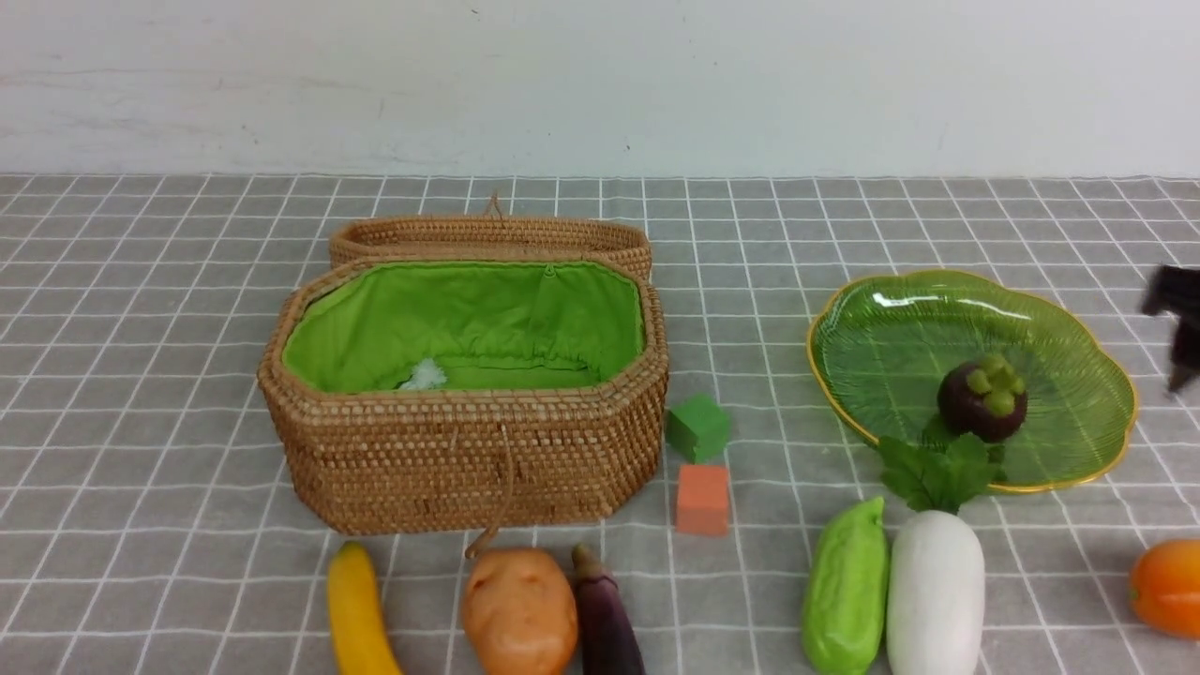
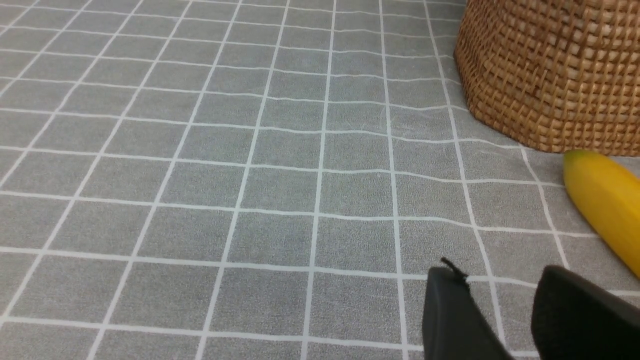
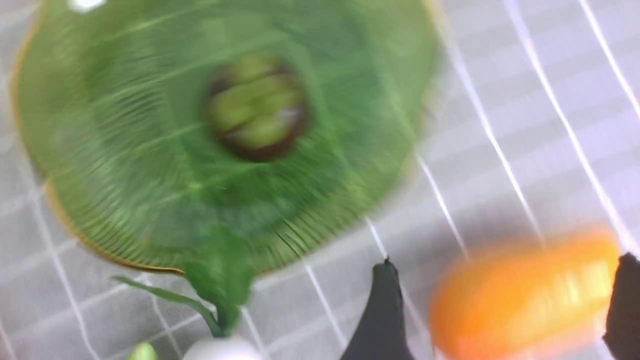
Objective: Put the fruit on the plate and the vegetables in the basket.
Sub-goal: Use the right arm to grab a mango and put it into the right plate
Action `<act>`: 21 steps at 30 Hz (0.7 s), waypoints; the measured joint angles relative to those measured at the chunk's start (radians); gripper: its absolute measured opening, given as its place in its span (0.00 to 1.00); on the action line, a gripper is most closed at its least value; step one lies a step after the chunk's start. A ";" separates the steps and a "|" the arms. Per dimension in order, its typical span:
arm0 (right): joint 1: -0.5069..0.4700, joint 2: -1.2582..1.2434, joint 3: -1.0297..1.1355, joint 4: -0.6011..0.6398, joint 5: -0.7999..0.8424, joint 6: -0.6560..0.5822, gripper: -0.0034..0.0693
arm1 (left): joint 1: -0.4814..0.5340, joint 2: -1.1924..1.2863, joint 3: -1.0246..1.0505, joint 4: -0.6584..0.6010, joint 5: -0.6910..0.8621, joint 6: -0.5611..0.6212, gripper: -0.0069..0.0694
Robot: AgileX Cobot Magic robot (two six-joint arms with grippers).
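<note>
The basket (image 1: 450, 469) stands left of the middle of the bench (image 1: 141, 375), its lid (image 1: 487, 239) folded back on the far side and the green lining (image 1: 469, 319) showing. Just right of it sit a green cube (image 1: 697, 427) and, nearer, an orange cube (image 1: 702, 499).

Along the near edge in front of the basket lie the banana (image 1: 356, 614), the potato (image 1: 518, 609) and the eggplant (image 1: 605, 619), in that order from left to right. The potato and eggplant are close together.

The plate (image 1: 872, 328) is on the right side of the bench, with the mangosteen (image 1: 982, 401) resting on its near half, cap up. The radish (image 1: 936, 591) lies near of the plate, its leaves reaching over the plate's near rim. The gourd (image 1: 846, 591) lies just left of the radish, alongside it. The mango (image 1: 1167, 586) lies on the bench at the near right, cut off by the edge of the front view.

The right gripper (image 1: 1179, 347) shows as a dark blur at the far right edge, beside the plate and raised above the bench. Its wrist view is smeared, but its fingers (image 3: 382, 320) stand wide apart, with the mango lying on the bench below the gap and nothing held.

The left gripper (image 2: 500, 280) hangs low over bare bench near the banana's tip and the basket's wall, its jaws apart and empty.
</note>
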 joint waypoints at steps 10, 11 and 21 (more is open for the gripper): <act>-0.144 -0.078 0.305 0.015 -0.212 0.530 0.80 | 0.000 0.000 0.000 0.000 0.000 0.000 0.40; -0.162 -0.064 0.313 0.037 -0.240 0.515 0.81 | 0.000 0.000 0.000 0.000 0.000 0.000 0.40; -0.358 0.154 0.310 0.331 -0.360 0.211 0.84 | 0.000 0.000 0.000 0.005 0.000 0.000 0.40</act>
